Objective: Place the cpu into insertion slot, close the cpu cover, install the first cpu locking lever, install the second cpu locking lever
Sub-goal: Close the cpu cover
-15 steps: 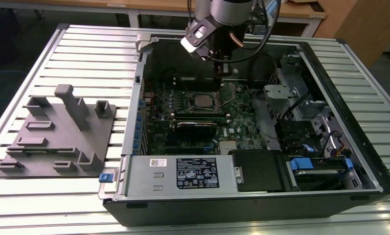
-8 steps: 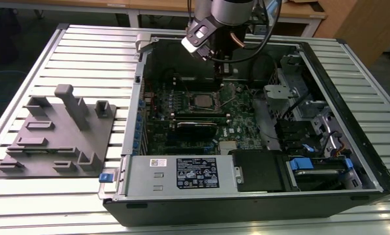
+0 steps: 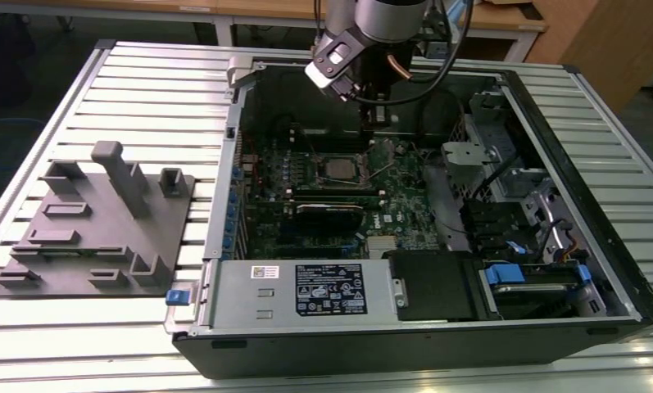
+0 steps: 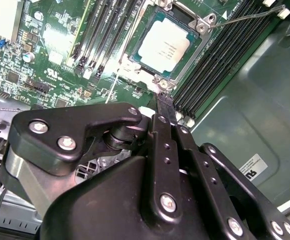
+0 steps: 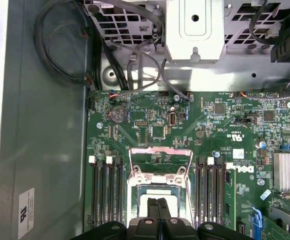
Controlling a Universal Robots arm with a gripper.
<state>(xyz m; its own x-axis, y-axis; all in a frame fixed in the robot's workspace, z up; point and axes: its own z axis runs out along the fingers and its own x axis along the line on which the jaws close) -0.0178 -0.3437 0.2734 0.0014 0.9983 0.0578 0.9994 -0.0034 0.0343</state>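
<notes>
Now we judge the cover-closing step in hand: gripper, claw pressed together, hovers near the seated cpu; cpu cover looks open, a locking lever stands free.

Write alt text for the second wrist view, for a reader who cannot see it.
A silver chip sits on a green circuit board, framed by its metal socket, with the thin metal cover swung open. The robot's black hand, fingers together, points at one corner of the cover.

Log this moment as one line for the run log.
cpu: seated | cpu cover: open, raised | lever: raised | gripper: jaws shut, at cover's corner
</notes>
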